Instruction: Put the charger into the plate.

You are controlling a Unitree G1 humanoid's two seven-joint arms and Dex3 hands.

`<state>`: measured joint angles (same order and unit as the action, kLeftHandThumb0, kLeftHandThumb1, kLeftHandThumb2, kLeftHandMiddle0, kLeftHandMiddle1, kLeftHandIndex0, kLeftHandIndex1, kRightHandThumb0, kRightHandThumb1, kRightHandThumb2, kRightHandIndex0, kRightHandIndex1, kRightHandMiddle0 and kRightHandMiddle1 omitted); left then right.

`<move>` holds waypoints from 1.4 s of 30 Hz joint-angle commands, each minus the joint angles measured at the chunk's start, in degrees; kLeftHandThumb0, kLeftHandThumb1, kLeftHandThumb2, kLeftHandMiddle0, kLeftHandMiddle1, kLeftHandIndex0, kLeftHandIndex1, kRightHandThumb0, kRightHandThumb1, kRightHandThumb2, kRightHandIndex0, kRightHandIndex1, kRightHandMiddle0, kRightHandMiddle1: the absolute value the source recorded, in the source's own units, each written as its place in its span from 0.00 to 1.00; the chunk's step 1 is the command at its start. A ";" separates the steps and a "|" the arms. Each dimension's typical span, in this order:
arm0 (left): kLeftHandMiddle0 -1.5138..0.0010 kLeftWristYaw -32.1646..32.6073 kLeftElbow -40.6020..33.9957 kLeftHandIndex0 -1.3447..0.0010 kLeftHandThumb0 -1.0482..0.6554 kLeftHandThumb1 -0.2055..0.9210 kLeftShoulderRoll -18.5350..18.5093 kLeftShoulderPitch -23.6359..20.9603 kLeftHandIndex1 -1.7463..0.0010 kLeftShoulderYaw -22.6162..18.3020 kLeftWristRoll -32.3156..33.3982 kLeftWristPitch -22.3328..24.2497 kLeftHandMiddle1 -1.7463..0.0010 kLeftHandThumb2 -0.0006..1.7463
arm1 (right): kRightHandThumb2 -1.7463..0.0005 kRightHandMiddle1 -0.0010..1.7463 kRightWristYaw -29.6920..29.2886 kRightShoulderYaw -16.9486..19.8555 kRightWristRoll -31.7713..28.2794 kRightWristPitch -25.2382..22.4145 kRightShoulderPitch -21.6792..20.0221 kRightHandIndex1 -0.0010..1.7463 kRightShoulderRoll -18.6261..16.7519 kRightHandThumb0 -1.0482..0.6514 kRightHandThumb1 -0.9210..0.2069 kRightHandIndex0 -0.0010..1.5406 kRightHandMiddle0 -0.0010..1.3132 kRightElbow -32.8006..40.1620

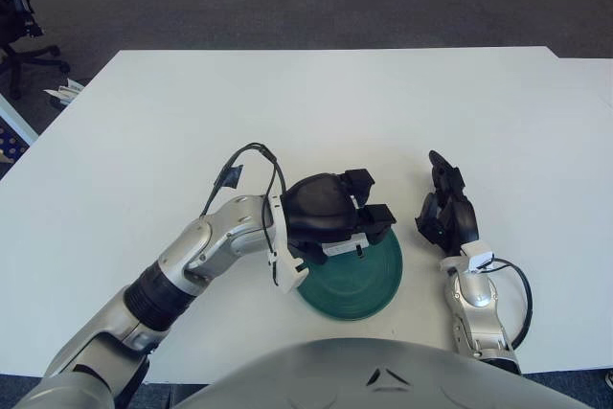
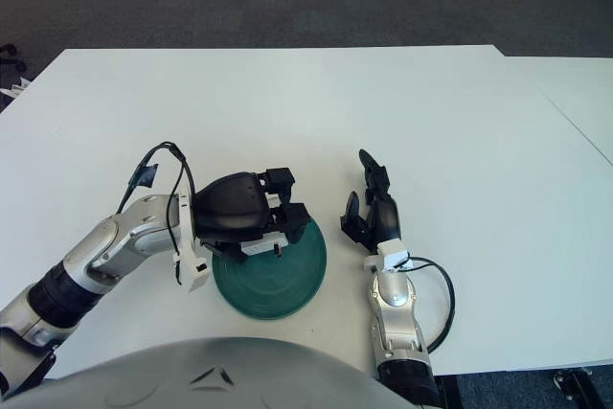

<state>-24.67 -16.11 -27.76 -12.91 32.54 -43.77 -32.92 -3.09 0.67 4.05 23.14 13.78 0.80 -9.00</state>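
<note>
Left robot hand grips white charger over green plate; right robot hand open

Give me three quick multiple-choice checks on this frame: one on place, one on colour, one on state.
1. Where is the left hand?
A. Over the plate
B. At the table's far edge
C. Off the table on the left

2. What colour is the plate?
A. White
B. Dark green
C. Red

3. What is the state of the charger?
A. Lying free on the table
B. Lying released in the plate
C. Held in the left hand's fingers

Answers:
1. A, the hand covers the plate's upper left part in both views.
2. B, its ribbed rim shows green against the white table.
3. C, the white charger sits clamped under the curled fingers, above the plate. The right hand shows to the right of the plate, holding nothing.
</note>
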 commanded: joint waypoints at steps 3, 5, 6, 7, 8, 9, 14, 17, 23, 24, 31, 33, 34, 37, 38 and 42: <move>0.42 -0.17 0.48 0.51 0.61 0.15 -0.20 -0.98 0.00 0.20 0.05 -2.05 0.01 0.98 | 0.44 0.23 0.03 -0.98 -0.02 -5.58 3.22 0.00 -1.33 0.08 0.00 0.04 0.00 -5.52; 0.42 -0.15 1.06 0.50 0.61 0.14 -0.10 -1.17 0.00 0.41 0.94 -3.19 0.01 0.99 | 0.44 0.24 0.14 -0.92 -0.24 -5.48 3.12 0.00 -1.36 0.08 0.00 0.04 0.00 -5.66; 0.42 -0.14 1.30 0.50 0.61 0.14 -0.01 -1.23 0.00 0.48 1.23 -3.63 0.01 0.99 | 0.44 0.24 0.19 -0.90 -0.35 -5.46 3.08 0.00 -1.36 0.08 0.00 0.04 0.00 -5.71; 0.42 -0.15 1.47 0.50 0.61 0.13 0.07 -1.27 0.00 0.49 1.41 -3.95 0.01 0.99 | 0.44 0.24 0.22 -0.88 -0.42 -5.45 3.05 0.00 -1.35 0.08 0.00 0.04 0.00 -5.74; 0.41 -0.16 1.56 0.50 0.61 0.13 0.16 -1.25 0.00 0.50 1.38 -4.12 0.01 0.99 | 0.44 0.24 0.25 -0.87 -0.47 -5.45 3.00 0.00 -1.33 0.08 0.00 0.04 0.00 -5.78; 0.41 -0.29 1.57 0.50 0.61 0.13 0.30 -1.08 0.00 0.57 1.21 -4.10 0.01 1.00 | 0.44 0.24 0.26 -0.87 -0.50 -5.39 2.95 0.00 -1.30 0.08 0.00 0.04 0.00 -5.85; 0.41 -1.58 1.63 0.49 0.61 0.12 0.94 -0.57 0.00 1.10 0.93 -3.22 0.02 1.00 | 0.44 0.25 0.37 -0.83 -0.63 -4.87 2.73 0.00 -1.19 0.09 0.00 0.04 0.00 -6.20; 0.40 -3.24 1.78 0.49 0.61 0.12 1.49 -0.71 0.00 1.70 1.03 -2.10 0.03 1.00 | 0.44 0.25 0.41 -0.83 -0.63 -4.58 2.63 0.00 -1.16 0.09 0.00 0.04 0.00 -6.44; 0.39 -6.15 3.52 0.48 0.61 0.11 2.54 -1.97 0.00 3.06 1.18 -0.81 0.05 1.00 | 0.44 0.25 0.28 -0.87 -0.49 -4.67 2.41 0.00 -1.23 0.08 0.00 0.04 0.00 -6.69; 0.39 -6.66 3.89 0.48 0.61 0.11 2.65 -2.36 0.00 3.39 1.10 -0.86 0.05 1.00 | 0.44 0.25 0.26 -0.86 -0.50 -4.70 2.41 0.00 -1.24 0.09 0.00 0.04 0.00 -6.69; 0.41 -11.20 5.46 0.49 0.61 0.12 2.87 -4.39 0.00 5.53 2.27 -0.99 0.02 1.00 | 0.44 0.25 0.05 -0.82 -0.51 -4.70 2.36 0.00 -1.42 0.09 0.00 0.04 0.00 -6.73; 0.41 -11.86 5.30 0.46 0.61 0.11 2.73 -4.24 0.03 5.85 2.31 -0.99 0.01 1.00 | 0.44 0.25 -0.03 -0.86 -0.50 -4.70 2.29 0.00 -1.55 0.10 0.00 0.05 0.00 -6.81; 0.40 -12.03 5.17 0.44 0.61 0.10 2.66 -4.13 0.05 5.97 2.25 -1.01 0.01 1.00 | 0.44 0.25 -0.06 -0.87 -0.50 -4.69 2.27 0.00 -1.61 0.10 0.00 0.05 0.00 -6.84; 0.40 -12.23 4.81 0.38 0.61 0.08 2.43 -3.92 0.12 6.37 1.97 -1.34 0.00 0.99 | 0.44 0.26 -0.19 -0.93 -0.45 -4.66 2.27 0.00 -1.76 0.10 0.00 0.05 0.00 -6.84; 0.40 -12.27 4.78 0.37 0.61 0.08 2.40 -3.93 0.14 6.45 1.94 -1.39 0.00 0.98 | 0.44 0.26 -0.21 -0.94 -0.45 -4.65 2.27 0.00 -1.77 0.10 0.00 0.05 0.00 -6.84; 0.49 -12.56 4.62 0.44 0.61 0.17 2.08 -3.86 0.07 6.97 1.54 -1.89 0.00 0.94 | 0.43 0.26 -0.44 -1.08 -0.30 -4.58 2.43 0.00 -1.89 0.10 0.00 0.05 0.00 -6.68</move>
<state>-36.44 -11.07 -25.05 -16.35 39.08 -41.98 -34.43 -3.54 0.67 3.71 23.02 13.02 0.52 -9.55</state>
